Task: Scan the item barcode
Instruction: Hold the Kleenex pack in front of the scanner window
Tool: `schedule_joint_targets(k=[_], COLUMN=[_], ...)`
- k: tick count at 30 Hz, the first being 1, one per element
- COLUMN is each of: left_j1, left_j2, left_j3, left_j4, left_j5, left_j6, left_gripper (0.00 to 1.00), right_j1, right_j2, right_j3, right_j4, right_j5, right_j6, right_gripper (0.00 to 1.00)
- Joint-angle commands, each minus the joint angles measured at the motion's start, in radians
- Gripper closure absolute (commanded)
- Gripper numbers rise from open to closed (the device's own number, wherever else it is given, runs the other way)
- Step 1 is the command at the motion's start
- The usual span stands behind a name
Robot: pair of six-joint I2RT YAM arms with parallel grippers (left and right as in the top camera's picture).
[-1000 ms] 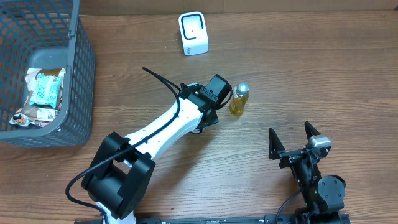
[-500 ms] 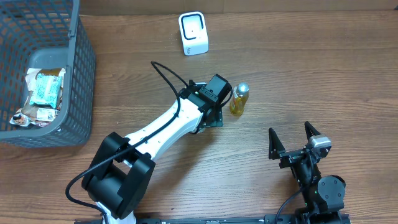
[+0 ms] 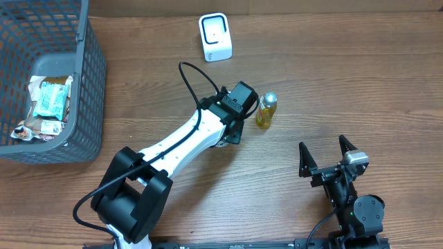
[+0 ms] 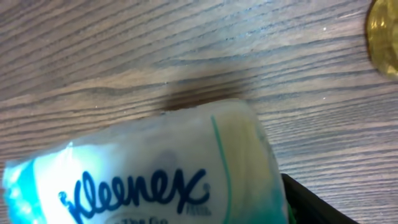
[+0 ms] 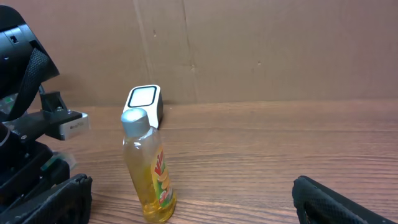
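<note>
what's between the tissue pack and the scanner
Nothing visible. Bare table lies between the pack, at the end of the left arm, and the scanner. The bottle stands off that line.

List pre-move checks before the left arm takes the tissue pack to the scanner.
1. Grip on Kleenex pack by left gripper: cannot tell; only one finger shows in the wrist view.
2. Barcode facing out: cannot tell; only the brand print shows.
3. Scanner upright, window uncovered: ok.
4. Bottle clearance: not ok; it stands right beside the left gripper.
5. Right gripper open, away from the path to the scanner: ok.
</note>
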Motion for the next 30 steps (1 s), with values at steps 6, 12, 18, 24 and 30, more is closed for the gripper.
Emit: schedule_joint_targets(k=[6,12,18,24,30], left_j1=[0.002,0.002,0.002,0.002,-0.001], left_j2=[0.007,0.007,0.007,0.007,0.007], left_j3=[0.023,0.023,0.023,0.023,0.023], left_j4=[0.015,0.019,0.005,-0.024,-0.031], left_j5=[-0.011,0.084,0.17,0.17,0.162], left_j6=[0.057,0.051,-0.063,-0.301,-0.323], left_gripper=[0.43,0.5,0.66,0.57,0.48], right_j1=[-0.004,-0.004,-0.004,-0.004,-0.004], right_j2=[-0.008,-0.008,-0.008,-0.008,-0.008], right_j3=[-0.011,-0.011,-0.011,-0.011,-0.011], right_j4=[0.002,0.003,0.003,0.003,0.003], right_j5=[0.004,0.004,0.005,0.004,0.004], right_j6=[-0.001,-0.001,-0.001,-0.001,-0.001], right_gripper=[0.0,0.0,0.0,0.0,0.0])
